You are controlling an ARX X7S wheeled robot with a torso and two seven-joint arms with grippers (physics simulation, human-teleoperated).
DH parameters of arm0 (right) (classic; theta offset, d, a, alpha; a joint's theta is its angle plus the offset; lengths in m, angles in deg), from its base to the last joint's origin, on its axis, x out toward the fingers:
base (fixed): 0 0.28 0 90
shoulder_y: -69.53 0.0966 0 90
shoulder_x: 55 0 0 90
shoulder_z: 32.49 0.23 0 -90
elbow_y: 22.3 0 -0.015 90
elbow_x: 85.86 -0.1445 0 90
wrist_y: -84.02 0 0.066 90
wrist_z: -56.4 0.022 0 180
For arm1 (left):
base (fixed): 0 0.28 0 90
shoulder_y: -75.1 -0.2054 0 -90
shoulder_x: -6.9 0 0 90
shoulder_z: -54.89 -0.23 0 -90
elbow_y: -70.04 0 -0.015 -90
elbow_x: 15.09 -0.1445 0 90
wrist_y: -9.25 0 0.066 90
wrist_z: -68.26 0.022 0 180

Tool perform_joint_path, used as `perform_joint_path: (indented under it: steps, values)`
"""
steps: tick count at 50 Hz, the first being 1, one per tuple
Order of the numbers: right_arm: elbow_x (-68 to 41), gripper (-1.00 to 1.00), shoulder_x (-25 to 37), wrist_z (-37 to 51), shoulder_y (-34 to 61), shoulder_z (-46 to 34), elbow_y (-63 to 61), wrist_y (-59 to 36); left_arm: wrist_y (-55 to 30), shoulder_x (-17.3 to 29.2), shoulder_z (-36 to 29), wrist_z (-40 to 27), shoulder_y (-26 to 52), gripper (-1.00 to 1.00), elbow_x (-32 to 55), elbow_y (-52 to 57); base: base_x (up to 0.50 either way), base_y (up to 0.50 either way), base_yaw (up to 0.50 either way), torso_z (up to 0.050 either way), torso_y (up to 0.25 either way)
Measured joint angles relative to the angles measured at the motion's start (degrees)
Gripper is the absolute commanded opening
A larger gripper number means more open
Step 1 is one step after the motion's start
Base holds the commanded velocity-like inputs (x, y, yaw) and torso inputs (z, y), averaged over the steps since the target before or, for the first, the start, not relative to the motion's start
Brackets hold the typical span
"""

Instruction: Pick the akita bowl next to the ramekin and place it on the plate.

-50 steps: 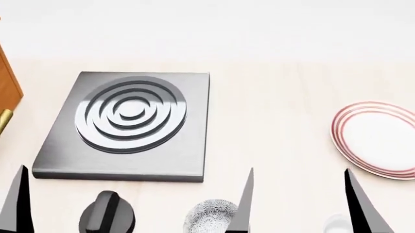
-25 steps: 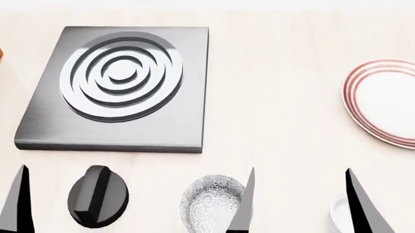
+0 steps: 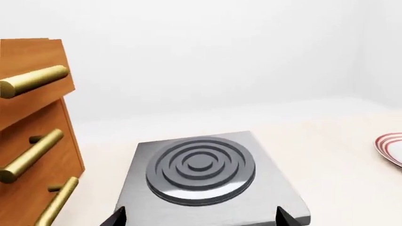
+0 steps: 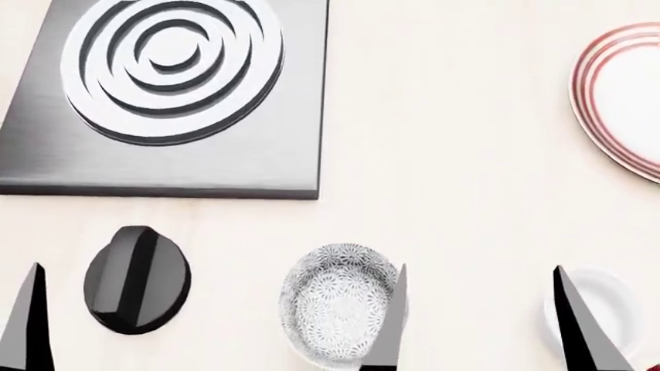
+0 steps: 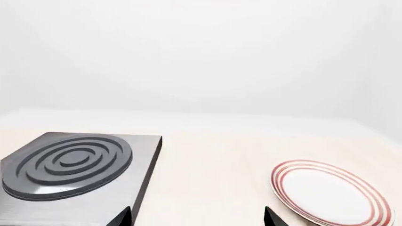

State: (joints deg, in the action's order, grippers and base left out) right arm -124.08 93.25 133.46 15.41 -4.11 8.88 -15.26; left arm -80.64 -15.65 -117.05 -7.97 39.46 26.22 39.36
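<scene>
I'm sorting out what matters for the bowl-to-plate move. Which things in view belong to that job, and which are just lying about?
Belong to the job:
akita bowl
ramekin
plate

Just lying about:
stove burner plate
black knob
wooden drawer cabinet with brass handles

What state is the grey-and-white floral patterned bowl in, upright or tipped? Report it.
Upright. In the head view the grey-and-white floral patterned bowl shows its open mouth and patterned inside facing up, resting on the pale wooden counter.
</scene>
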Motion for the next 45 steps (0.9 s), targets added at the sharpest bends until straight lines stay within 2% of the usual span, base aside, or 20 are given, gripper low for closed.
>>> perform_joint_path:
  steps: [19, 45]
  values:
    - [0.37, 1.00, 0.41, 0.27, 0.26, -0.94, 0.22, 0.74, 0.45, -0.23, -1.67, -0.43, 0.71, 1.00, -0.53, -0.33, 0.00, 0.00, 0.00, 0.000, -0.147]
    - [-3.25, 1.00, -0.56, -0.86, 1.91, -1.66, 1.21, 0.12, 1.66, -0.25, -2.51, -0.48, 0.95, 1.00, -0.91, -1.03, 0.00, 0.00, 0.00, 0.000, -0.002]
